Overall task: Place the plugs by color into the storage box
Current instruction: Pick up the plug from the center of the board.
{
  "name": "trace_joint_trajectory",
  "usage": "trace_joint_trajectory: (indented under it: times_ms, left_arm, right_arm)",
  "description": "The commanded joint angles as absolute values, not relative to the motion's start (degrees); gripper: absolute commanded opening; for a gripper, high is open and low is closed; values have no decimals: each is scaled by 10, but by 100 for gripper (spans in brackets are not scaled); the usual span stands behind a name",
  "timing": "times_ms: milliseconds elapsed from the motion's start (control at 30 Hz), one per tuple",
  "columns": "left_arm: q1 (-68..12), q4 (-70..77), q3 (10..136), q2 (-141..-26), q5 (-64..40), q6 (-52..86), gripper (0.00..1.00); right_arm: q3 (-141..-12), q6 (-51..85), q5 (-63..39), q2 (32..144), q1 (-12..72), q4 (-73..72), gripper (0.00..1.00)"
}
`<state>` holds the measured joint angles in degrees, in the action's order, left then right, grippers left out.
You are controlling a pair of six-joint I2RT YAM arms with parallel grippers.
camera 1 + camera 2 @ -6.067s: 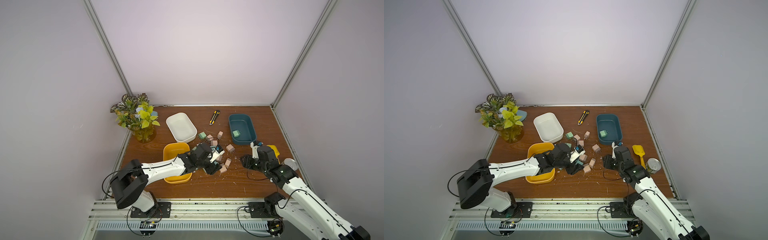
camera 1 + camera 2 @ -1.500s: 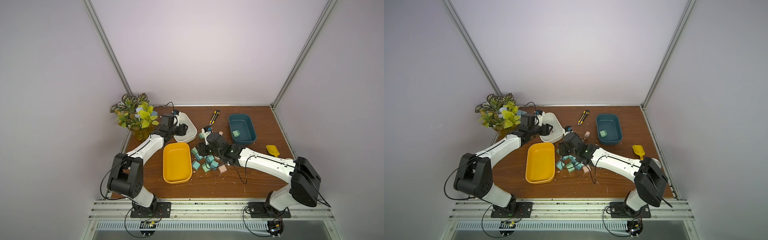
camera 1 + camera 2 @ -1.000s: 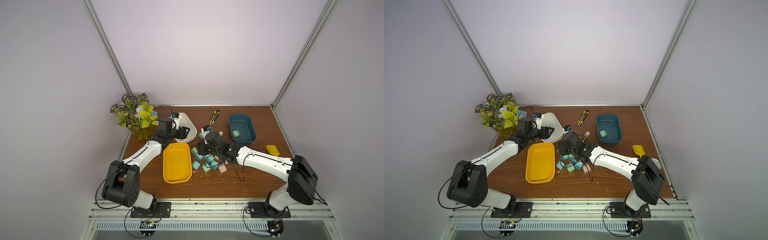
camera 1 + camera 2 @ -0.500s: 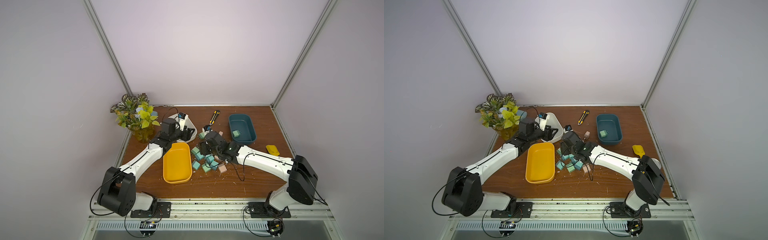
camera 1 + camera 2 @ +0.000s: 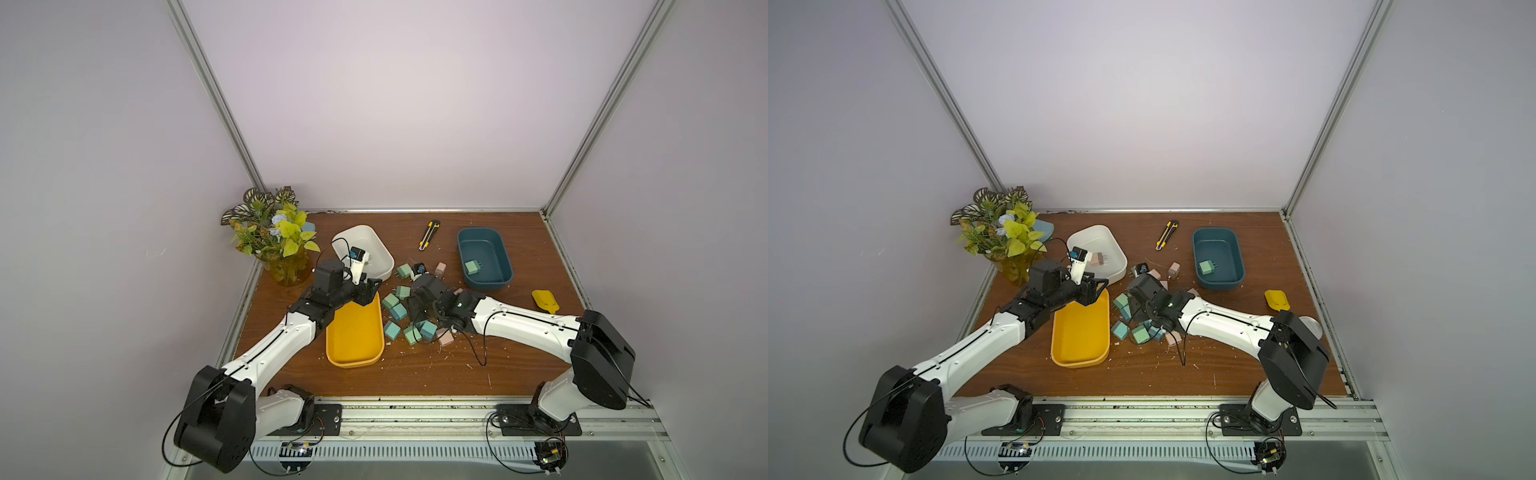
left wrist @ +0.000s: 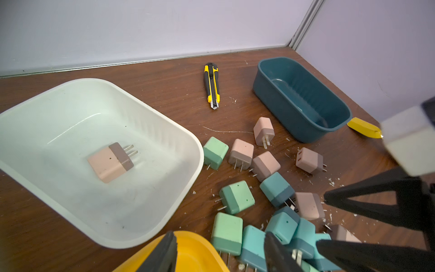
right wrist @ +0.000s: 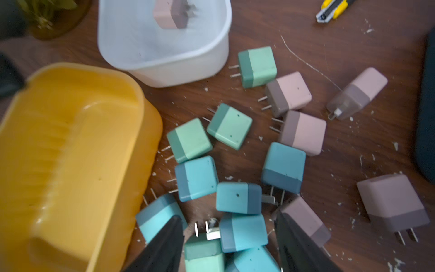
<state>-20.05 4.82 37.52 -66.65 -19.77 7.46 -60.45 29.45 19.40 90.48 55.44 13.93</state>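
Note:
Several plugs [image 5: 399, 311] in pink, teal and mint green lie scattered on the table between three storage boxes. The white box [image 5: 380, 245] holds one pink plug [image 5: 1098, 259] [image 6: 110, 162]. The teal box [image 5: 484, 239] holds one green plug [image 5: 471, 267]. The yellow box [image 5: 353, 357] is empty. My left gripper [image 5: 368, 291] [image 6: 219, 256] hangs open and empty over the yellow box's far end. My right gripper [image 5: 415, 316] [image 7: 229, 247] stands open just above the pile, with teal and green plugs [image 7: 242, 232] below its fingers.
A yellow-black utility knife [image 5: 428, 235] lies at the back between the white and teal boxes. A potted plant [image 5: 274, 237] stands in the back left corner. A yellow scoop [image 5: 544, 301] lies at the right edge. White crumbs litter the wood.
My left gripper has drawn back from the white box to the yellow box's far end, leaving the pink plug in the white box. The right gripper has stayed over the pile.

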Motion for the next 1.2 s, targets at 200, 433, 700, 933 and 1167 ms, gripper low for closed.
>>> trace_joint_trajectory:
  times_ms: [200, 433, 700, 933, 1167]
  left_arm:
    - [-208, 27, 328, -583, -253, 19, 60]
    - [-216, 51, 288, -520, -263, 22, 59]
    - [-220, 28, 268, -502, -243, 32, 56]
    - [-262, 34, 259, -515, -230, 16, 56]
    - [-280, 20, 274, -557, -224, 4, 56]
  right_arm:
    - [-582, 309, 212, 899, 556, 148, 69]
    - [-586, 302, 192, 923, 554, 153, 69]
    - [-603, 314, 160, 954, 540, 145, 70]
    - [-608, 321, 140, 971, 525, 145, 68]
    - [-607, 322, 118, 975, 523, 135, 58]
